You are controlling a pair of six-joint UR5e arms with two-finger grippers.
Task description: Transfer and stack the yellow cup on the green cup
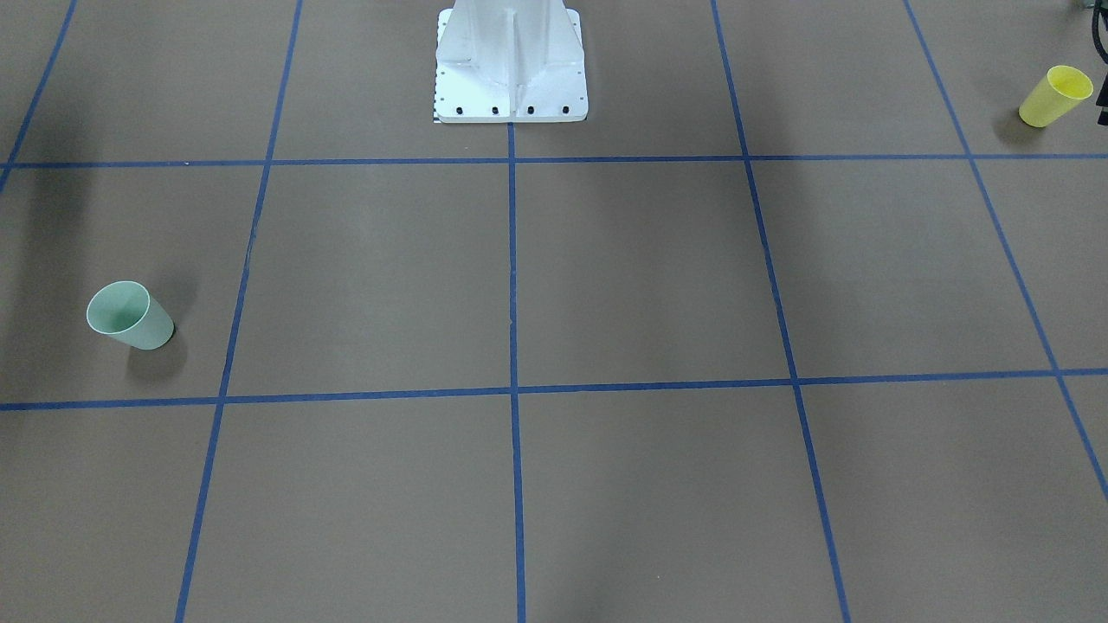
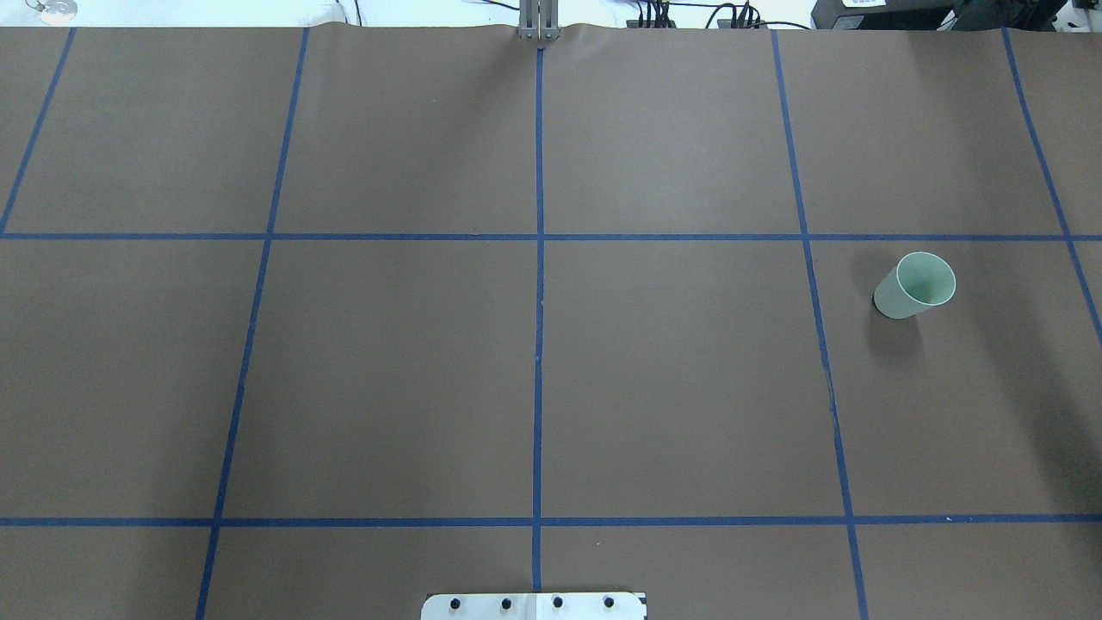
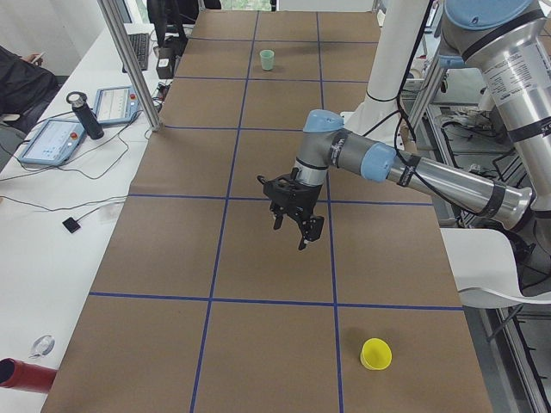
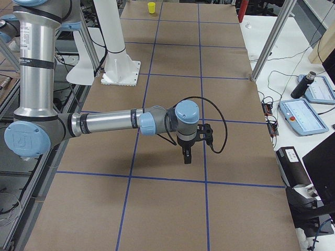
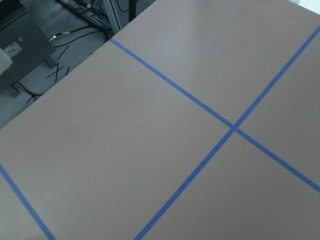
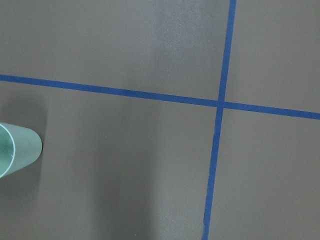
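The yellow cup (image 1: 1056, 95) stands upright near the table's end on my left side; it also shows in the exterior left view (image 3: 376, 354) and far off in the exterior right view (image 4: 151, 7). The green cup (image 2: 915, 286) stands upright on my right side, also in the front view (image 1: 130, 316), far off in the exterior left view (image 3: 268, 58) and at the right wrist view's left edge (image 6: 15, 155). My left gripper (image 3: 291, 231) hangs above the table's left part, on the yellow cup's side. My right gripper (image 4: 187, 152) hangs above the table. Both show only in side views and are open.
The white robot pedestal (image 1: 511, 86) stands at the table's robot side. Blue tape lines divide the brown table (image 2: 396, 370) into squares. An aluminium post (image 3: 129, 60) and a side desk with tablets (image 3: 52, 138) stand along the far edge.
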